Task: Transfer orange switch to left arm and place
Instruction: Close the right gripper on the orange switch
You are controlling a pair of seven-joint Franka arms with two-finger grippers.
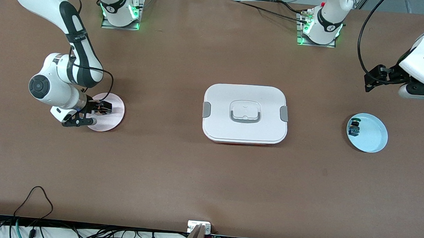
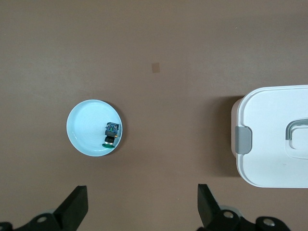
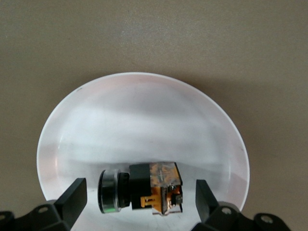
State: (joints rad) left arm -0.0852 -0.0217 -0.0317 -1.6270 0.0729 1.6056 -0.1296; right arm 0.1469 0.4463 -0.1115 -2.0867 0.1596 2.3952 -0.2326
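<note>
Orange switch [image 3: 139, 192] lies on its side between the spread fingers of the right gripper [image 3: 139, 202], on the pink plate [image 1: 114, 106] near the right arm's table edge. Left gripper [image 2: 142, 207], fingers apart, waits at the left arm's end.

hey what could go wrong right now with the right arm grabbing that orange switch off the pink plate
The orange switch lies on its side between the open right gripper fingers, so it may roll or be pinched crookedly. The fingers could also push on the pink plate and shift it. Later, a low handover path toward the waiting left gripper could clip the box.

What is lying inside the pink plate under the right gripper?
The orange switch lies on its side in the pink plate, between the open fingers of the right gripper. In the front view the gripper covers the switch.
</note>
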